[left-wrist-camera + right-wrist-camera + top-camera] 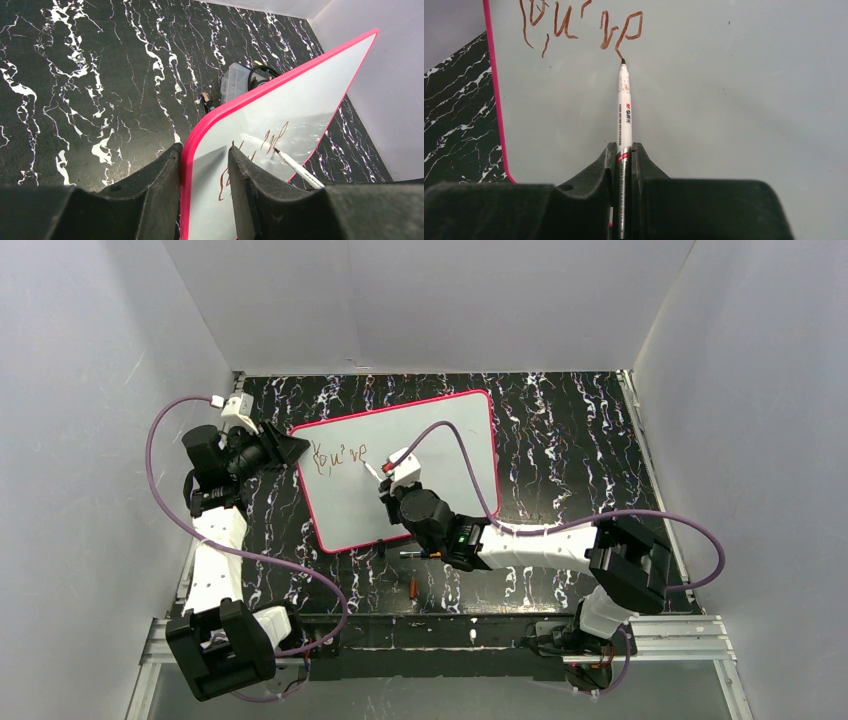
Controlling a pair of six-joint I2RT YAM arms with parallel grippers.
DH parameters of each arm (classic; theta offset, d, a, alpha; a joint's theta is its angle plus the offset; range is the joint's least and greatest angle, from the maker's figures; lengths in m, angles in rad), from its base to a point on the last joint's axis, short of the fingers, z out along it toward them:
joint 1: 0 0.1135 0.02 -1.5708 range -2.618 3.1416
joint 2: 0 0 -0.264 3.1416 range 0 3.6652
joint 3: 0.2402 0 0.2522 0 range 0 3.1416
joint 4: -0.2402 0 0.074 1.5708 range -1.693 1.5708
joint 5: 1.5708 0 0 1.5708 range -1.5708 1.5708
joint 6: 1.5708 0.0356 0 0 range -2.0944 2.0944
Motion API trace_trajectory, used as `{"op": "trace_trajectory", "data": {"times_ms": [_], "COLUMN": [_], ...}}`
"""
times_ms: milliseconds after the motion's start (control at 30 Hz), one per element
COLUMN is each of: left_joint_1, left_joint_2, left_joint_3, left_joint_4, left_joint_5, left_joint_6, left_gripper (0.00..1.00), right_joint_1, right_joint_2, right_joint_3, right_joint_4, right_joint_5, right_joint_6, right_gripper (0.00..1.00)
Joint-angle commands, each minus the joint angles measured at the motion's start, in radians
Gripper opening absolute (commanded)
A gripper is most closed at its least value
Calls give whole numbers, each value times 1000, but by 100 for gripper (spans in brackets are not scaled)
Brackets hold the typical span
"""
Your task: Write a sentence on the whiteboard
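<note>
right wrist shows right gripper point(624, 150) pinching a marker point(625, 105), sentence point(574, 30) cropped at top; left gripper point(205, 155) clamps whiteboard point(300, 95) edge.

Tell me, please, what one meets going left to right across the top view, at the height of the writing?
left gripper → sentence → marker → right gripper → whiteboard's right rim

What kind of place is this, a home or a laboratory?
Probably a laboratory robot booth: plain white panels enclose a black marbled table, and two arms stand on a metal rail.
</note>
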Motion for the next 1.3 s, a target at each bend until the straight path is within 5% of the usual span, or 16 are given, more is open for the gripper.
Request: {"op": "trace_trajectory", "data": {"times_ms": [0, 733, 1267], "left_joint_1": [-12, -12, -12], "left_joint_2": [-37, -40, -33], "left_joint_3": [8, 4, 7], "left_joint_4": [-10, -13, -9], "left_joint_5": [35, 20, 21], "left_joint_6": [5, 5, 4], "left_gripper": [36, 36, 36], "right_joint_1": [-4, -6, -86], "right_joint_2": [-39, -175, -115], "right_joint_3": [-15, -23, 31], "right_joint_4": [-21, -47, -61], "right_joint_5": [79, -22, -36], "right_joint_6": [11, -54, -66], "right_gripper": [1, 1, 1]}}
